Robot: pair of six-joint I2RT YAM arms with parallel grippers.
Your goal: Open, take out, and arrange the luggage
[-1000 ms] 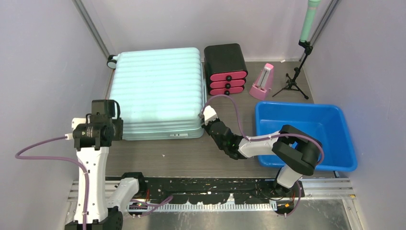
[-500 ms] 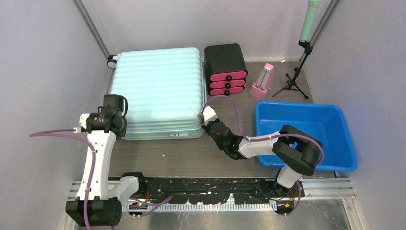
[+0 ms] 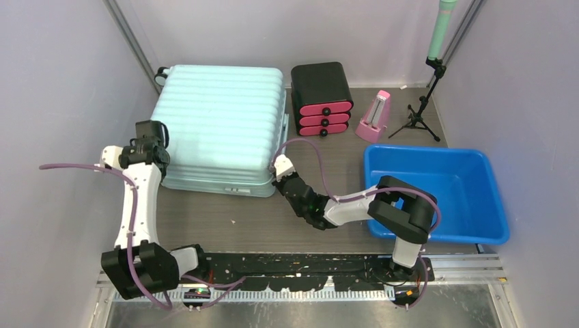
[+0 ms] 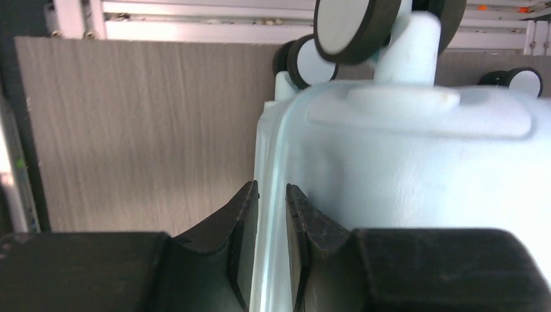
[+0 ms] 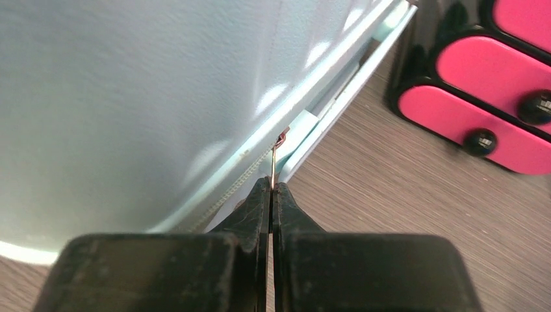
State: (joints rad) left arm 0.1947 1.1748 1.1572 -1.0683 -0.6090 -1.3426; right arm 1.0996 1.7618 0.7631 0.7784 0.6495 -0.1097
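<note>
- A grey wood-grain table (image 3: pixel 273 219) holds everything.
- The luggage (image 3: pixel 218 126), a pale mint ribbed hard-shell suitcase, lies flat on the far left part of the table, turned slightly askew. Its black caster wheels (image 4: pixel 354 26) are at the far left end.
- A blue plastic tub (image 3: pixel 430 150) sits at the right side, well apart from the luggage.
- The left gripper (image 4: pixel 271 240) is at the suitcase's near left corner. Its jaws are drawn in to a narrow gap and hold nothing.
- The right gripper (image 5: pixel 271 188) is at the near right corner. Its jaws are pressed fully together, pinching a thin metal zipper pull (image 5: pixel 276 156) on the seam.
- A small black drawer box (image 3: pixel 321 82) with pink drawers stands just beside the suitcase's far right corner.
- A pink wedge-shaped object (image 3: pixel 374 117) stands to the right of the box.
</note>
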